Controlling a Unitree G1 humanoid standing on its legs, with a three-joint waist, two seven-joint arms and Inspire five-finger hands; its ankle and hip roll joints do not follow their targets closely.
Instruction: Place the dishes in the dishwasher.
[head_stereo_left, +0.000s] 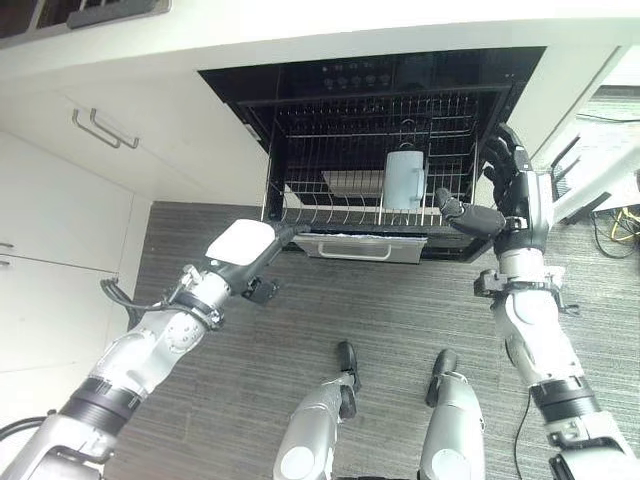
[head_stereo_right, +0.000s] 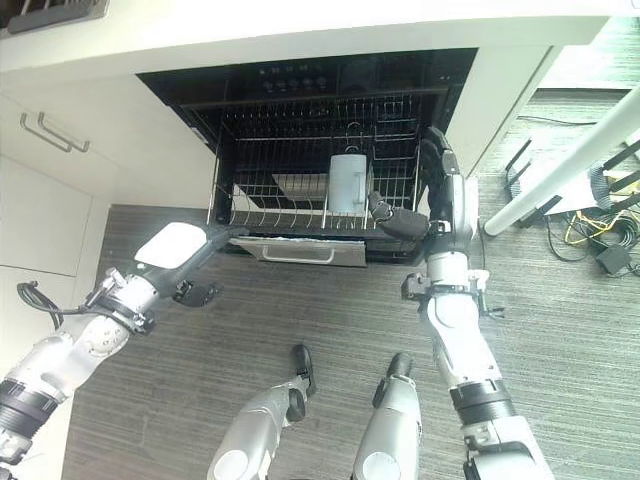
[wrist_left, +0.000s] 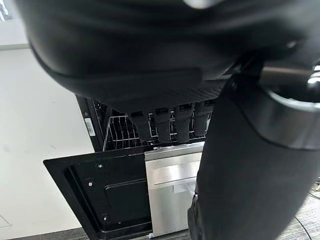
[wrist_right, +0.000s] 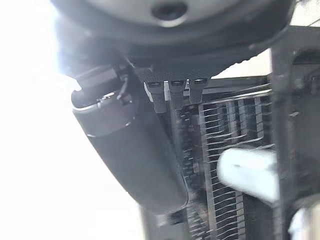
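Observation:
The dishwasher (head_stereo_left: 370, 75) stands open under the counter, with its upright drawer front and the wire rack (head_stereo_left: 300, 205) pulled out. A pale upside-down cup (head_stereo_left: 403, 180) stands in the rack, and a flat white dish (head_stereo_left: 352, 182) lies beside it. My right hand (head_stereo_left: 512, 190) is open at the rack's right side, its thumb (head_stereo_left: 462, 216) pointing at the cup; the cup (wrist_right: 247, 172) shows past its straight fingers (wrist_right: 170, 92). My left hand (head_stereo_left: 245, 250) hovers open off the rack's front left corner, its back shining pale, with nothing between thumb and fingers (wrist_left: 167, 125).
White cabinets with bar handles (head_stereo_left: 105, 130) run along the left under a white counter (head_stereo_left: 300, 30). A white slanted post (head_stereo_right: 560, 170) and a tangle of cables (head_stereo_right: 590, 235) lie on the grey plank floor to the right.

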